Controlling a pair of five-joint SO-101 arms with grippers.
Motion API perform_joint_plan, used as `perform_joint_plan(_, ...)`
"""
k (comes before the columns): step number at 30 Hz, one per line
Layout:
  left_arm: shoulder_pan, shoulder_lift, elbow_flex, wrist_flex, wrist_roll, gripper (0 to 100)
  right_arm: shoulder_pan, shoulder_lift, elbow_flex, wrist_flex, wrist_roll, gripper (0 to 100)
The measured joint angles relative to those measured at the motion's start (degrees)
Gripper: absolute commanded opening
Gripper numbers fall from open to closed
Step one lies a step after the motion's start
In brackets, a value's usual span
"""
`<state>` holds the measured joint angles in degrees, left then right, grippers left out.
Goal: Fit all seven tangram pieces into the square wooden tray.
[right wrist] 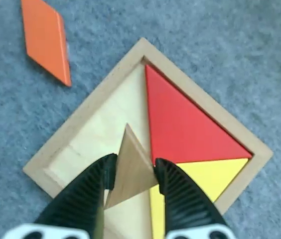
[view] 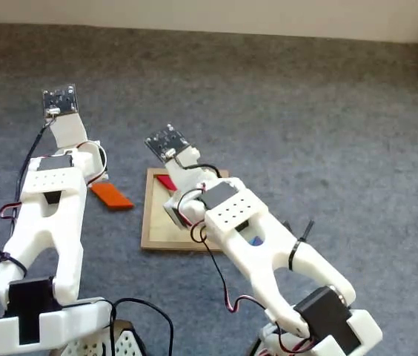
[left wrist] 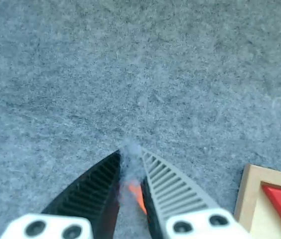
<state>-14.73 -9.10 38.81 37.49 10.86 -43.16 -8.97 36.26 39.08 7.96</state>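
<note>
1. Right wrist view: the right gripper is clamping a tan triangle over the tray's bare half.
2. Red and yellow triangles are lying inside, touching.
3. An orange piece is lying on carpet beside the tray.
4. The left gripper is hanging near it, fingertips meeting.

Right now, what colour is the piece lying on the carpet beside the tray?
The piece is orange, clearest in the right wrist view.
</note>
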Motion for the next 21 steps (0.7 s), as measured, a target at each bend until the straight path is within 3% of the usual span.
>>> perform_joint_plan(11,0.0,0.0,0.0,0.0,0.0,5,-2.3,0.0,8.9,-20.5,-10.2,0.6)
perform_joint_plan(21,0.0,0.0,0.0,0.0,0.0,5,-2.5,0.0,13.6,-29.1,-11.0,0.6)
